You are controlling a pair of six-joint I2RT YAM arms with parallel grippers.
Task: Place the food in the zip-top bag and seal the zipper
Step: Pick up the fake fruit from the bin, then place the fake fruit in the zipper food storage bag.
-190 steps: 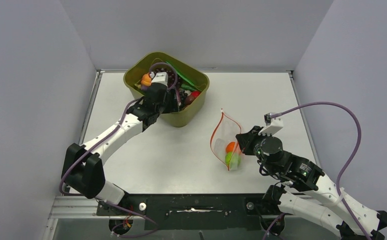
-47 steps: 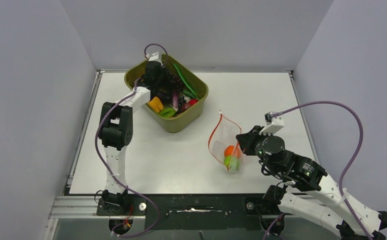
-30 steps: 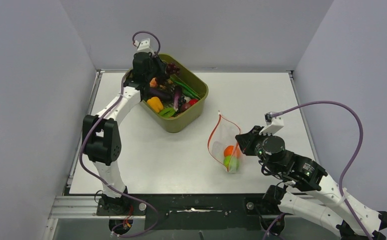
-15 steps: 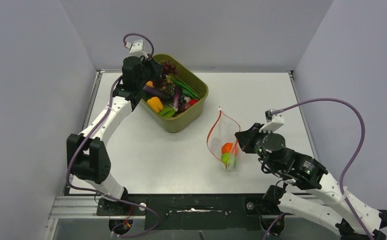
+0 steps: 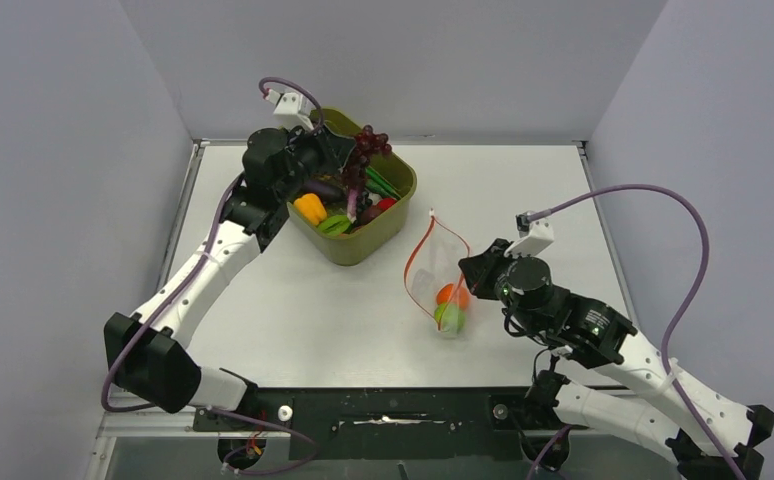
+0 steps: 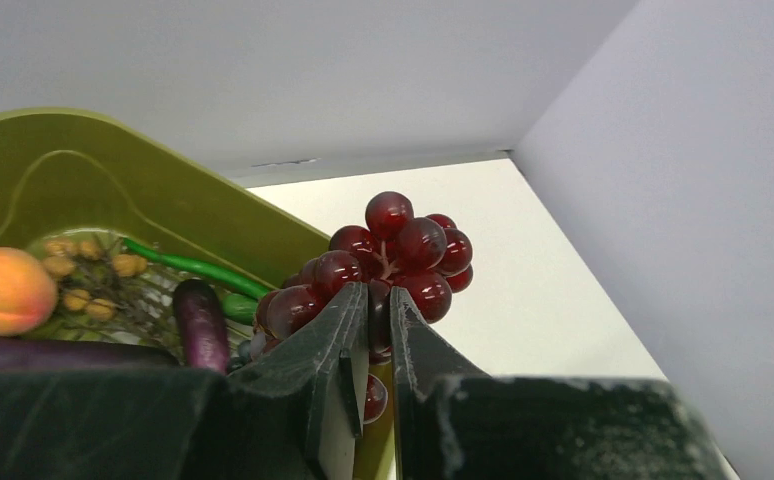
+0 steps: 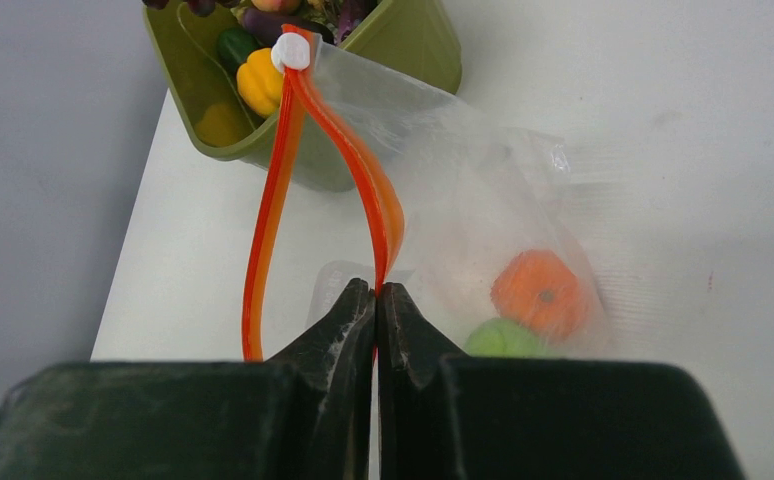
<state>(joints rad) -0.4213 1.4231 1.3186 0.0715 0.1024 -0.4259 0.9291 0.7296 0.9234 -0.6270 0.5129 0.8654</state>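
My left gripper [image 6: 370,292] [image 5: 348,150] is shut on a bunch of dark red-purple grapes [image 6: 393,255] [image 5: 368,145], held up over the olive-green tub [image 5: 388,215]. More food lies in the tub: a yellow-orange pepper [image 5: 310,208], an eggplant [image 6: 200,318] and green beans [image 6: 178,264]. The clear zip-top bag [image 5: 441,280] [image 7: 483,215] stands right of the tub, mouth gaping. Inside it lie an orange fruit [image 7: 541,288] and a green fruit [image 7: 503,340]. My right gripper [image 7: 375,290] [image 5: 475,275] is shut on the bag's red-orange zipper [image 7: 368,180].
Grey walls close in the white table [image 5: 293,300] on the left, back and right. A white slider tab [image 7: 291,50] sits at the far end of the zipper strip. The right arm's purple cable [image 5: 663,215] loops over the table's right side.
My left gripper has lifted the grapes out of the tub and holds them above it. The right gripper has drawn the bag a little left, toward the tub.
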